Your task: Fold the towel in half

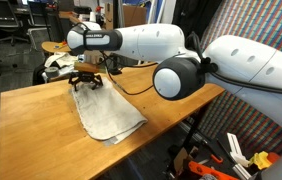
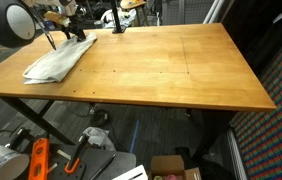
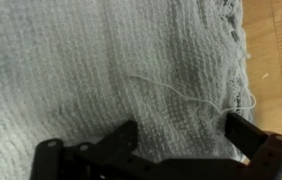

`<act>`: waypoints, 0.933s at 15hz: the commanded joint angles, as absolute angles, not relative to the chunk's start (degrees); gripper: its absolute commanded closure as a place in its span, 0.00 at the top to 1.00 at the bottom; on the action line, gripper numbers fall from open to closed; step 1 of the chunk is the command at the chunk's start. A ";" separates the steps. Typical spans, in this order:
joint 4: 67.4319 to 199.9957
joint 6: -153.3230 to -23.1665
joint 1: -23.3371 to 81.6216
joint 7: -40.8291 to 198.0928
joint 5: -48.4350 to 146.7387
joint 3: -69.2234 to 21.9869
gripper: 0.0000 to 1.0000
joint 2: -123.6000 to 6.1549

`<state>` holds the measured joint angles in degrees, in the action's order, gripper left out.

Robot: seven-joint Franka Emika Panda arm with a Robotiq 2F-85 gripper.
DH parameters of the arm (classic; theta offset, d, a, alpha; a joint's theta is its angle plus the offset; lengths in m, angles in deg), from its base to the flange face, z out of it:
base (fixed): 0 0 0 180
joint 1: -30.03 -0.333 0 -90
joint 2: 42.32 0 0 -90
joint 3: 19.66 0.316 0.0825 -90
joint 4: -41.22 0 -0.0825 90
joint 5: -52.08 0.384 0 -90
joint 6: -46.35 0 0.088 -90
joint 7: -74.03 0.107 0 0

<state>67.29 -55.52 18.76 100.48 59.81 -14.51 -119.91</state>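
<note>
Looking down through the wrist view, the gripper shows only as two dark fingers with their linkages along the bottom edge; the rest of its body is cut off. The jaws stand spread wide, with nothing pinched between them. The towel fills almost the whole picture beneath and beyond the tips, pale and coarse-woven, and blurred at this close range. A loose thread curls across the weave above the gap between the tips. The towel's frayed edge runs down the picture's right side, and a strip of wooden table shows past it. Whether the tips touch the cloth cannot be told.

In an exterior view the gripper sits over the far end of the towel, which lies flat and stretches from under it toward the near edge of the table. The gripper is small and dark here, and its jaws can be seen spread open. The white arm crosses above it. A white-and-dark cloth bundle lies beyond the gripper, partly hidden.

In an exterior view the towel lies near the far left corner of the table, the gripper at its far end; the arm is cut off by the top edge.
</note>
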 commanded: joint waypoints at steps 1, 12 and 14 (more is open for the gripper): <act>65.99 -58.01 16.69 95.96 57.68 -15.56 1.00 -121.47; 66.30 -57.99 14.01 95.91 56.67 -15.64 1.00 -120.74; 66.12 -59.36 13.79 96.94 56.73 -15.76 1.00 -121.04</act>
